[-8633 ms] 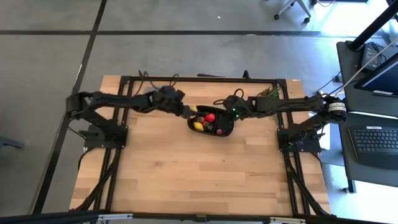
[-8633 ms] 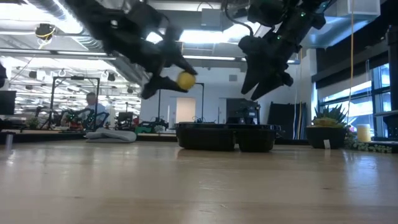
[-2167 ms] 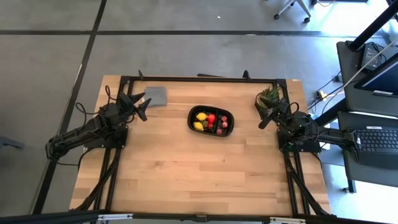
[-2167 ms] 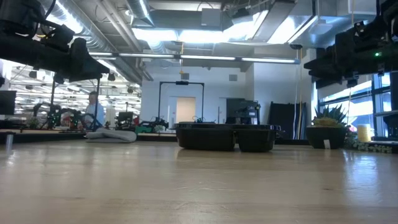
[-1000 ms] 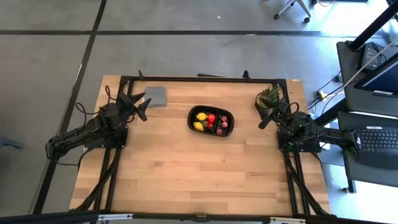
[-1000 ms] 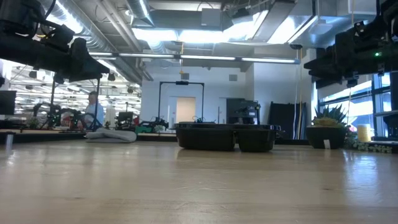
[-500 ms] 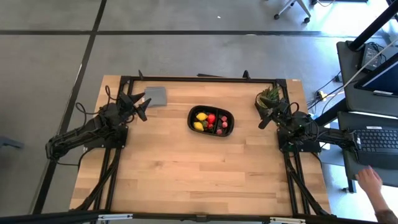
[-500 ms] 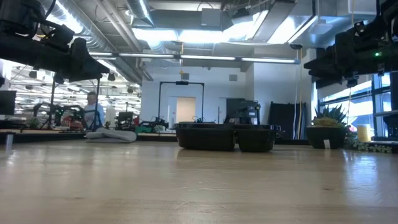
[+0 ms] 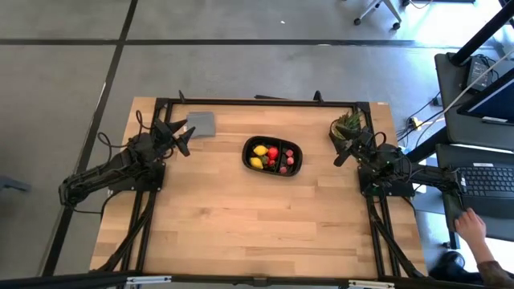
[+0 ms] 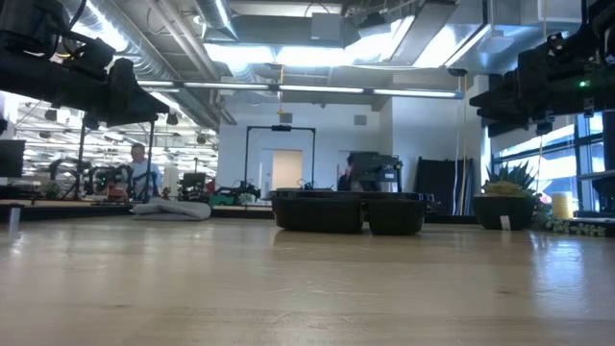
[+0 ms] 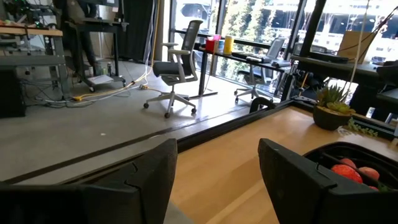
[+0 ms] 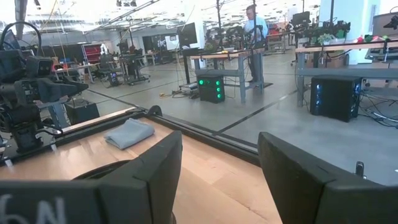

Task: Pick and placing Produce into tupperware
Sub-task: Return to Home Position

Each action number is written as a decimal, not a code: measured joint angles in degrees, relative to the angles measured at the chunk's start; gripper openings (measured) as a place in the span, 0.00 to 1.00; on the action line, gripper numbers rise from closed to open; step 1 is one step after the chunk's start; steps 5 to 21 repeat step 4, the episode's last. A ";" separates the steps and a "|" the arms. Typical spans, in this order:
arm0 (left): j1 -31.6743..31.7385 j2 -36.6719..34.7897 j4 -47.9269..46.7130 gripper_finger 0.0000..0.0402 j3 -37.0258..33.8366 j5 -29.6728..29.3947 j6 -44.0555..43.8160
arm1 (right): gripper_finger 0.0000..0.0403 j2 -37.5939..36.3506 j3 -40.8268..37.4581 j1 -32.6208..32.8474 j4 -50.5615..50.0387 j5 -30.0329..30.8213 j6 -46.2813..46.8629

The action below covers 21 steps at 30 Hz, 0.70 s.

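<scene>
The black tray (image 9: 273,157) sits at the table's far middle and holds the produce: yellow pieces (image 9: 258,155), a red piece (image 9: 272,152) and small pink and dark pieces. The tray shows in the low view (image 10: 348,210) and, with red pieces, in the left wrist view (image 11: 354,171). My left gripper (image 9: 183,136) is open and empty at the table's far left, raised off the table. My right gripper (image 9: 344,154) is open and empty at the far right, also raised.
A flat grey square piece (image 9: 201,124) lies at the far left, beside my left gripper. A small potted plant (image 9: 345,128) stands at the far right corner. A person's hand (image 9: 472,226) shows off the table's right side.
Both arms have pulled back from over the tray toward their sides. A person's hand has come into view beyond the table's right edge, near the keyboard.
</scene>
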 joint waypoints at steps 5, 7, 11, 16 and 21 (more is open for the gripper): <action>-0.01 0.00 -0.01 0.55 0.00 0.01 0.01 | 0.53 0.00 0.00 0.00 0.00 0.00 0.22; -0.01 0.00 -0.01 0.55 0.00 0.01 0.01 | 0.53 0.00 0.00 0.00 0.00 0.00 0.22; -0.01 0.00 -0.01 0.55 0.00 0.01 0.01 | 0.53 0.00 0.00 0.00 0.00 0.00 0.22; -0.01 0.00 -0.01 0.55 0.00 0.01 0.01 | 0.53 0.00 0.00 0.00 0.00 0.00 0.22; -0.01 0.00 -0.01 0.55 0.00 0.01 0.01 | 0.53 0.00 0.00 0.00 0.00 0.00 0.22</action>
